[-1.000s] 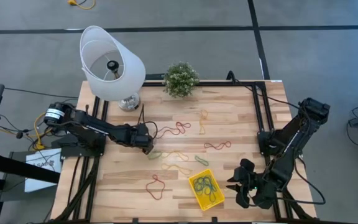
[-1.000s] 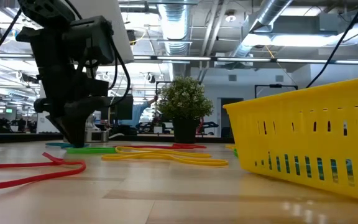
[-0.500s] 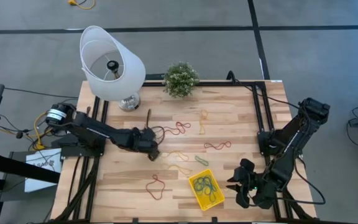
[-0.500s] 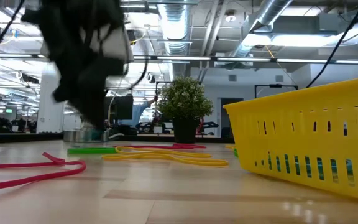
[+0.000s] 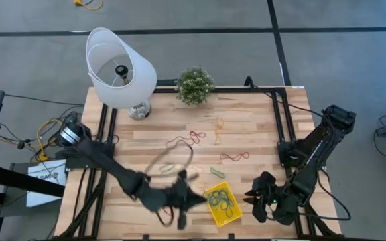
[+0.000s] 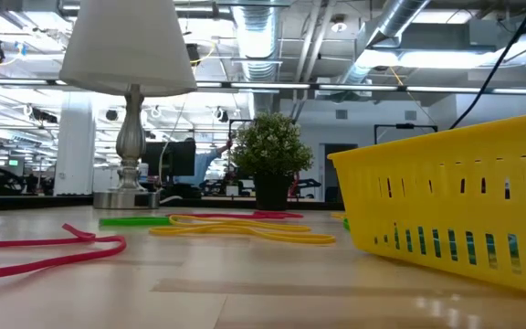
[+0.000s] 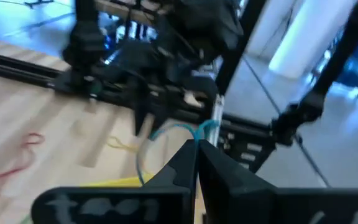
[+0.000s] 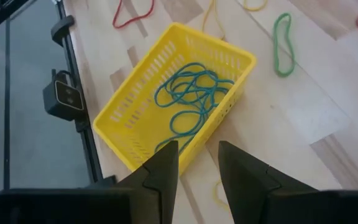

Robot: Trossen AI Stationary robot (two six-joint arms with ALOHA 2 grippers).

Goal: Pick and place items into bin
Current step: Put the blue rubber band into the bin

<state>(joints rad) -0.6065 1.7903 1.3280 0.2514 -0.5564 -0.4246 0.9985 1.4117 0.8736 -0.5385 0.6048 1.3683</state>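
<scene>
Pinching a grey-blue loop (image 7: 166,134), the left tool (image 7: 196,149) is shut; the low view misses it.

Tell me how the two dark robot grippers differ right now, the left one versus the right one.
The left gripper is shut, while the right gripper is open. The left gripper pinches a thin grey-blue rubber loop; the right gripper holds nothing. Both are dark two-finger grippers and both sit close to the shallow yellow plastic bin, one on each side of it.
</scene>
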